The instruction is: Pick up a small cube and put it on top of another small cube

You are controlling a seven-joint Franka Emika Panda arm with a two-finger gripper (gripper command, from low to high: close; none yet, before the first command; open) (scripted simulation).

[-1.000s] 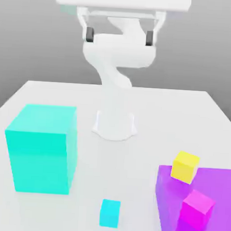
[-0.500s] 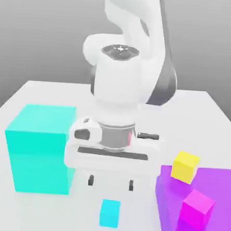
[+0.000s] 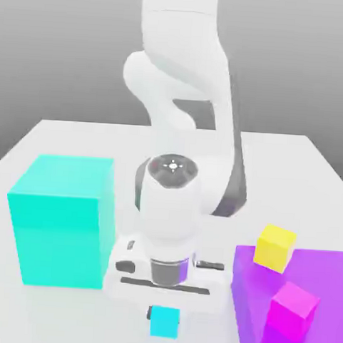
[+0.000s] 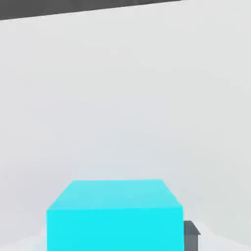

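The small cube (image 3: pixel 164 322), tiny and plain cyan, sits on the white table near the front edge. My gripper (image 3: pixel 165 308) has come straight down over it, and the white hand covers the cube's top edge in the exterior view. In the hand view the small cube (image 4: pixel 115 218) lies right between the jaws, with one dark fingertip (image 4: pixel 191 235) pressed against its side. The gripper is shut on it, and the cube still rests on the table. A small yellow cube (image 3: pixel 275 247) and a small magenta cube (image 3: pixel 291 310) sit on the purple block (image 3: pixel 329 273).
A large cyan block (image 3: pixel 60 221) stands on the exterior view's left, close beside the hand. The purple block fills the front right corner. The arm's base stands at the middle back of the white table (image 3: pixel 69 136).
The arm swung forward and lowered from high above until the hand reached the small cyan cube. The fingers, spread apart half a second ago, have closed on the cube.
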